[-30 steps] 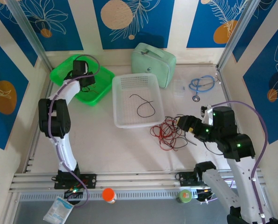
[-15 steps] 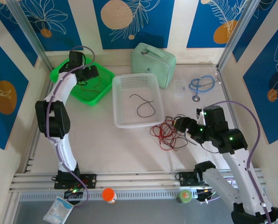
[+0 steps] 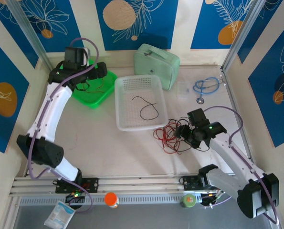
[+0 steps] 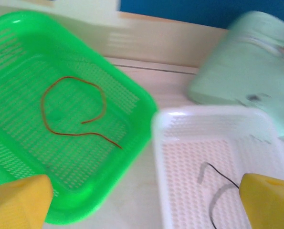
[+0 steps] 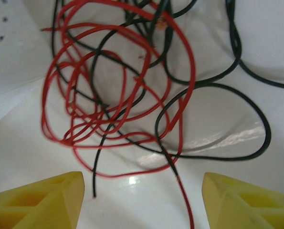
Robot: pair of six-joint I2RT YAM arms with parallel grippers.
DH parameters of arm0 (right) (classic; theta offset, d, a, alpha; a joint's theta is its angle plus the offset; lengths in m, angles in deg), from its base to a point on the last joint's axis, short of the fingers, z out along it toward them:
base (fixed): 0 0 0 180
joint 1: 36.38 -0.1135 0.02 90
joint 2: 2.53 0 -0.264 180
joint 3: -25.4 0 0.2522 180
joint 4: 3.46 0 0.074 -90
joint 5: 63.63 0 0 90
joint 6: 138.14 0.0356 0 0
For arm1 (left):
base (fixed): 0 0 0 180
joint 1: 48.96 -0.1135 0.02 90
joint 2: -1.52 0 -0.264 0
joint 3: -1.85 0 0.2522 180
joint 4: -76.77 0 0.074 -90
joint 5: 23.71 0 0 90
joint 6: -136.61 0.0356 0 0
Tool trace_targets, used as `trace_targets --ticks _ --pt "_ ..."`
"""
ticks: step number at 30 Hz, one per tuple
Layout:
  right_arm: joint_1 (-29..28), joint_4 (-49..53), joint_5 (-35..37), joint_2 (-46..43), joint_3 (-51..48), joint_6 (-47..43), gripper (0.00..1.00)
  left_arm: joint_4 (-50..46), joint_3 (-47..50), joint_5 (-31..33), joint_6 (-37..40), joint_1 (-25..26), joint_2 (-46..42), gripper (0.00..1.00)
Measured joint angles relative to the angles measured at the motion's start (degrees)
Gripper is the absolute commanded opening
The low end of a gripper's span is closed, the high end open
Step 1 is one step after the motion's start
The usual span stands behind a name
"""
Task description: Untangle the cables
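1. The left tray (image 3: 91,98) sits far left; the middle tray (image 3: 142,80) is just right of it.
2. The case (image 3: 157,58) stands behind the middle tray, seemingly touching its far-right corner.
3. The stethoscope (image 3: 206,87) lies far right, apart from the case.
4. 1 wire (image 4: 72,134) lies in the left tray and a second wire (image 3: 142,116) in the middle tray.
5. The tangle (image 3: 168,136) lies on the table (image 3: 108,148), before the middle tray's near-right corner.
6. The right gripper (image 5: 142,198) is at the tangle's right side.

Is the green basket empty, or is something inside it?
Not empty: one red wire lies curled on the green basket's mesh floor.
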Motion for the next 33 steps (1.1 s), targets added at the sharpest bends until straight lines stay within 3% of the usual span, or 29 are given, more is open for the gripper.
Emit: trace_targets --ticks 7,14,17,23,26,33 --pt "4.09 -6.03 4.15 5.22 -0.24 2.36 0.74 -3.15 6.62 0.46 1.31 12.52 -8.13 1.00" --pt "8.94 -13.18 4.55 14.86 0.00 2.95 0.71 -4.50 11.41 2.51 1.09 21.29 -10.08 1.00" --pt "9.73 -14.80 4.55 19.41 1.40 2.60 0.62 -4.96 11.61 3.63 1.01 25.29 -10.08 1.00" --pt "11.63 -17.99 4.59 22.49 2.54 1.86 0.18 -4.92 13.11 4.81 0.11 32.26 -9.79 1.00" --pt "12.81 -18.12 4.63 22.27 2.91 1.38 0.01 -4.52 14.21 5.07 -0.46 34.93 -8.72 1.00" --pt "15.89 -13.14 4.94 11.10 3.93 -0.87 0.00 -0.52 15.78 4.72 -0.96 39.91 -2.80 0.92"
